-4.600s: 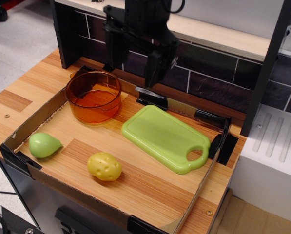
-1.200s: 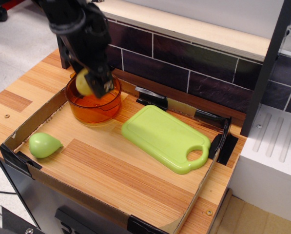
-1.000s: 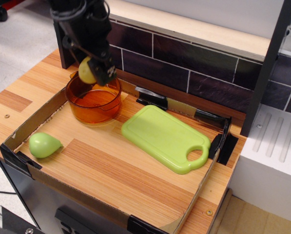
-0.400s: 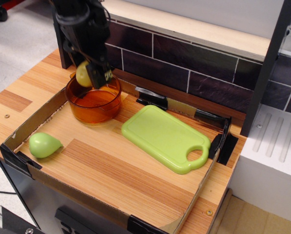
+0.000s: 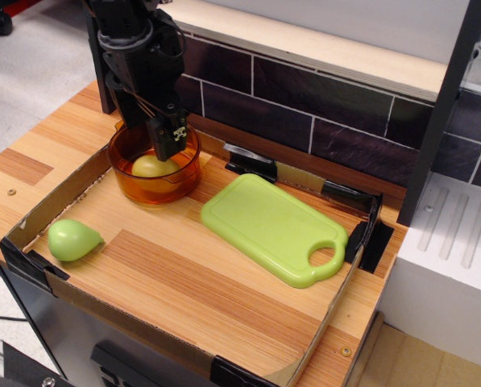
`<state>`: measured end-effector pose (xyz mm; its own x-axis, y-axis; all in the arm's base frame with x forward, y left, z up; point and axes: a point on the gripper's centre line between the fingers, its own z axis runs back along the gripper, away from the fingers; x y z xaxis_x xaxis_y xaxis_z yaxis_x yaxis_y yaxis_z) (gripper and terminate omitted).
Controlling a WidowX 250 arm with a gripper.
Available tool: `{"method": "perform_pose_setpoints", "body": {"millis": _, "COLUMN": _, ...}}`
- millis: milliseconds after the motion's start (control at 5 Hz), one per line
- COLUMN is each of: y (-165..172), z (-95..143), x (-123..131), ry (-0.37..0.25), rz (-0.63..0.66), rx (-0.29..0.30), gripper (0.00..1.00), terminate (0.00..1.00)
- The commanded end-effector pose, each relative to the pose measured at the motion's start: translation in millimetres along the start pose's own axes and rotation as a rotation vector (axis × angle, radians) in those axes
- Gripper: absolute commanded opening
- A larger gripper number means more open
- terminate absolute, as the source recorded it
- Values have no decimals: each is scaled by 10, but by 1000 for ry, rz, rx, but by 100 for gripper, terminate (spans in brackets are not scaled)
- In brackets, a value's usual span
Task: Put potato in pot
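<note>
The yellow potato (image 5: 153, 167) lies inside the orange translucent pot (image 5: 132, 188), on its bottom. The pot stands at the back left of the wooden tray. My black gripper (image 5: 153, 139) hangs over the pot just above the potato, with its fingers apart and nothing between them. The left finger is partly hidden behind the arm's body.
A green pear-shaped toy (image 5: 72, 239) lies at the front left of the tray. A light-green cutting board (image 5: 273, 229) lies to the right of the pot. A cardboard rim (image 5: 52, 199) borders the tray, and a dark tiled wall (image 5: 304, 101) stands behind it.
The potato has dropped out of my gripper into the pot. The gripper has opened and stays above the pot.
</note>
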<state>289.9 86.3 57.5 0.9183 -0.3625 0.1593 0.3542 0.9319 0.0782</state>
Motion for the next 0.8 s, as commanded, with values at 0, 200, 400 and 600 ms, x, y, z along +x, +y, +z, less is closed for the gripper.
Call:
{"method": "perform_pose_setpoints", "body": {"millis": 0, "y": 58, "z": 561, "x": 95, "ry": -111, "rz": -11, "rx": 24, "gripper": 100, "terminate": 0}}
{"method": "perform_pose_setpoints", "body": {"millis": 200, "y": -10, "z": 823, "x": 108, "ry": -141, "rz": -6, "rx": 8, "gripper": 100, "terminate": 0}}
{"method": "perform_pose_setpoints", "body": {"millis": 400, "y": 2, "z": 988, "x": 142, "ry": -118, "rz": -29, "rx": 10, "gripper": 100, "terminate": 0}}
{"method": "perform_pose_setpoints", "body": {"millis": 600, "y": 2, "z": 988, "x": 142, "ry": -118, "rz": -29, "rx": 10, "gripper": 100, "terminate": 100}}
